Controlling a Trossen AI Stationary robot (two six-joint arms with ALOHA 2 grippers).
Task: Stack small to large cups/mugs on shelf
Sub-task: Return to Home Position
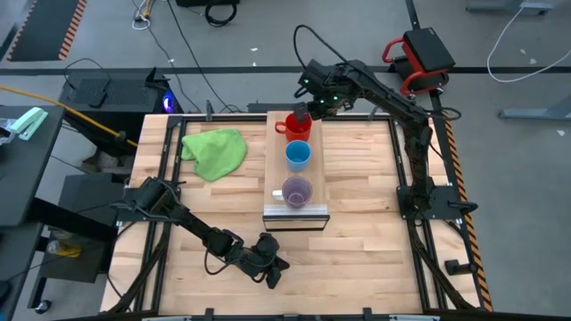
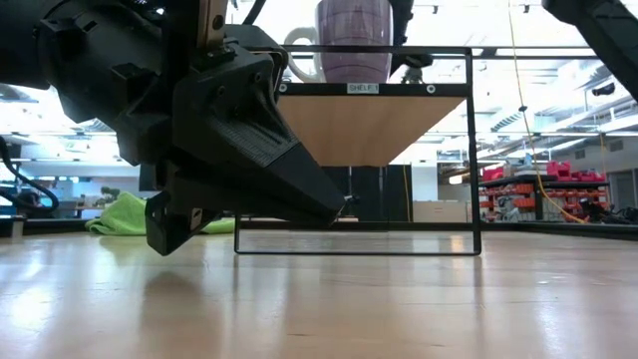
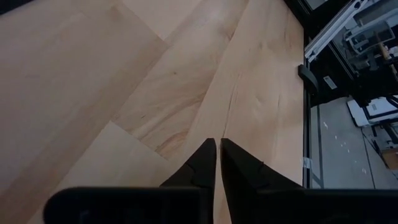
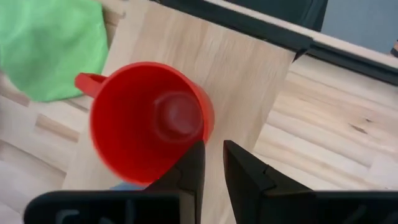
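Three cups stand upright in a row on the shelf (image 1: 318,169): a red mug (image 1: 295,127) at the far end, a blue cup (image 1: 298,156) in the middle, and a purple cup (image 1: 296,192) at the near end. My right gripper (image 4: 213,144) hangs open, pointing down, over the red mug (image 4: 149,121), on the side away from its handle (image 4: 88,81). Bare shelf wood shows between its fingers. My left gripper (image 1: 273,275) rests low by the table's near edge, shut on nothing (image 3: 217,144). My right gripper has one finger (image 4: 194,165) in front of the red mug's rim (image 4: 202,121), on the side opposite the handle. I cannot tell whether it touches the rim. The mug stands upright on the shelf by its base.
A green cloth (image 1: 216,152) lies on the table left of the shelf's far end. Bare tabletop (image 1: 366,178) stretches right of the shelf and along the near edge. Dark frame rails (image 1: 397,160) line the table's sides. In the low view my left gripper (image 2: 239,170) blocks much of the scene.
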